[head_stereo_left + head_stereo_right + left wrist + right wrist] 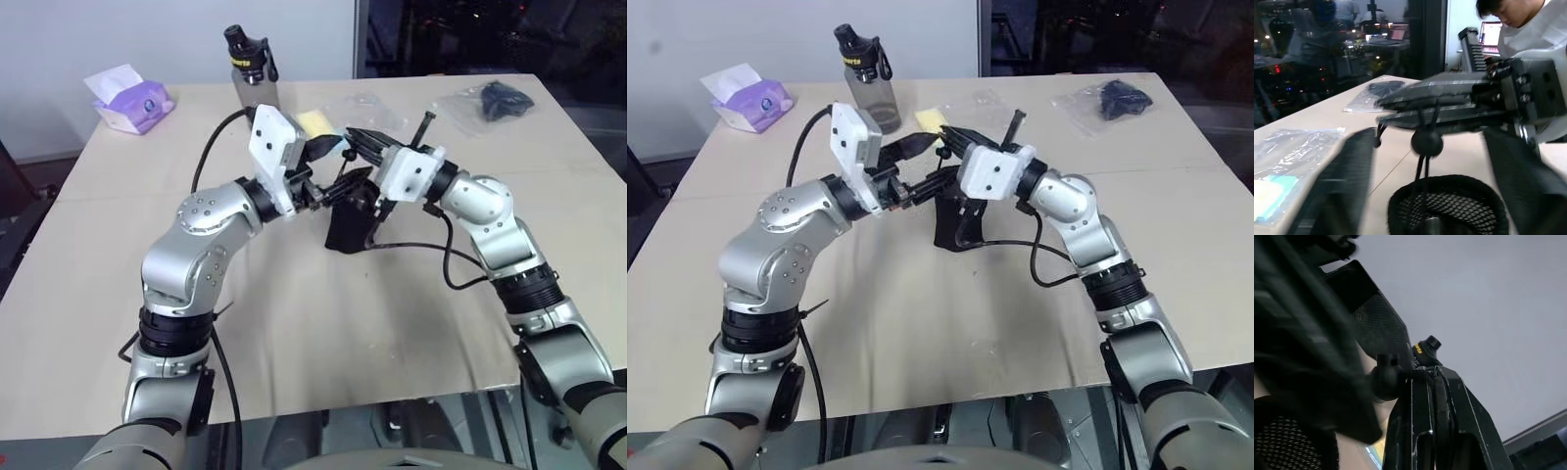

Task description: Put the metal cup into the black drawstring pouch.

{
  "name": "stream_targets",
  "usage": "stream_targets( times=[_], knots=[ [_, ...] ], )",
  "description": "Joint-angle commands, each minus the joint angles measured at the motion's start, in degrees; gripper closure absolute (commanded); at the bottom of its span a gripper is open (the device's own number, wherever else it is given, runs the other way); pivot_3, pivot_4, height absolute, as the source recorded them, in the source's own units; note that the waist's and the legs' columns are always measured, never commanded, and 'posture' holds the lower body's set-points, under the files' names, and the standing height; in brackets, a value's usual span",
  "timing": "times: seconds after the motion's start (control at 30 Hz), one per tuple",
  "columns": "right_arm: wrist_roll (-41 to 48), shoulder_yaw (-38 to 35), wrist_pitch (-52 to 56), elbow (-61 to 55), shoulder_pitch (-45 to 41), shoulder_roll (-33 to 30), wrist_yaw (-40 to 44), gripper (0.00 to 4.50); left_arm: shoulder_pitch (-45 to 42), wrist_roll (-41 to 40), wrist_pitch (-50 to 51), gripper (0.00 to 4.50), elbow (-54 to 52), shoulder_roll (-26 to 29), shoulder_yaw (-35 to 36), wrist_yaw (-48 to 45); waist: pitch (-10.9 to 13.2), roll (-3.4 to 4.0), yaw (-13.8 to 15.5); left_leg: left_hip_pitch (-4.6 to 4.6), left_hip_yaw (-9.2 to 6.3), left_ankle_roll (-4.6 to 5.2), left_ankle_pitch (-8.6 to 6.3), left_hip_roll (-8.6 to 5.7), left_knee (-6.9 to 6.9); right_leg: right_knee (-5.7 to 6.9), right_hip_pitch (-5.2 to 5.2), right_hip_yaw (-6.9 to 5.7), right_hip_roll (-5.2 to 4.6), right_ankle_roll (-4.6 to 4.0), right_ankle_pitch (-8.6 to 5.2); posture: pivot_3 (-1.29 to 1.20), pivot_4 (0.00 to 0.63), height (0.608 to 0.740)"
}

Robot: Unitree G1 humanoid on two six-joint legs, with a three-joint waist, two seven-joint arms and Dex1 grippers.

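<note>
Hanging black drawstring pouch (955, 223), round mesh-lined mouth open, cord pinched by right end effector (952, 145)

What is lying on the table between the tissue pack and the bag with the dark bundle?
In the right eye view: the bottle, a yellow item and a clear plastic sheet.

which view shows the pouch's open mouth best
The left wrist view: it looks down into the pouch, showing its round rim, mesh lining and the cord with its bead. The eye views show it from outside, hanging dark between the grippers. The right wrist view catches part of its mesh.
</note>
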Motion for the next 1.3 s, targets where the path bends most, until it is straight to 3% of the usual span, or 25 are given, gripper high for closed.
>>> stream_targets(
  times=[0.03,0.17,0.4,0.6,0.77,0.83,0.97,1.3],
  knots=[
    [0.2,-0.5,-1.0,-2.3,-1.1,0.0,-0.1,4.50,-0.3,-1.4,-0.4,2.86,-2.1,-0.1,1.2,0.3,0.0,0.00,0.0,0.00,-0.01,0.00,0.00,0.00,0.00,0.00,0.00,0.00,0.00,0.00,0.00,0.00,0.150,0.740],
    [0.2,-0.6,-1.1,-2.1,-1.4,0.1,-0.2,4.50,-0.1,-1.1,-0.5,4.34,-2.3,0.1,0.8,0.6,0.0,0.00,0.0,0.00,-0.01,0.00,0.00,0.00,0.00,0.00,0.00,0.00,0.00,0.00,0.00,0.00,0.150,0.740],
    [0.3,-2.5,-1.3,-2.4,-2.4,0.9,-2.9,4.50,1.0,0.2,1.1,4.34,-2.4,0.7,-0.8,1.5,0.0,0.00,0.0,0.01,-0.01,0.00,0.00,0.00,0.00,0.01,0.00,-0.01,0.00,0.00,0.00,0.00,0.150,0.740],
    [-6.1,-9.5,-10.3,-3.0,-8.6,1.9,-19.5,4.50,3.5,1.2,5.3,4.34,-2.0,3.1,-4.1,1.2,0.0,0.02,0.0,-0.03,0.04,-0.01,0.00,0.00,0.00,0.08,-0.11,0.05,0.00,0.00,0.00,0.00,0.150,0.740],
    [-8.5,-11.2,-12.4,-2.3,-9.9,1.4,-25.2,4.50,4.7,1.5,5.3,4.34,-1.4,2.3,-3.2,3.5,0.0,0.02,0.0,-0.03,0.02,-0.01,0.00,0.00,0.00,0.08,-0.10,0.02,0.00,-0.01,0.00,0.00,0.150,0.740],
    [-8.5,-10.5,-12.4,-2.1,-9.6,1.2,-25.2,4.50,5.1,-0.7,5.4,3.32,-2.1,1.1,-1.5,3.8,0.0,0.02,0.0,-0.02,0.09,-0.01,0.00,0.00,0.00,0.07,-0.10,0.09,-0.01,-0.01,0.00,0.00,0.150,0.740],
    [-8.6,-8.8,-12.5,-1.4,-9.0,1.0,-24.0,4.50,6.3,-1.0,4.3,1.73,-4.0,1.0,-2.0,2.8,0.0,0.02,0.0,-0.01,0.14,0.00,0.00,0.00,0.00,0.07,-0.10,0.14,0.00,-0.01,0.00,0.00,0.150,0.740],
    [-2.4,-8.2,-10.7,-1.3,-6.0,0.8,-18.8,4.50,13.0,-3.8,1.5,1.73,-3.5,6.5,5.6,-2.4,0.0,0.02,-0.3,0.03,0.17,0.00,0.00,0.05,-0.01,0.08,-0.10,0.13,0.02,-0.01,0.00,0.00,0.150,0.740]
  ],
)
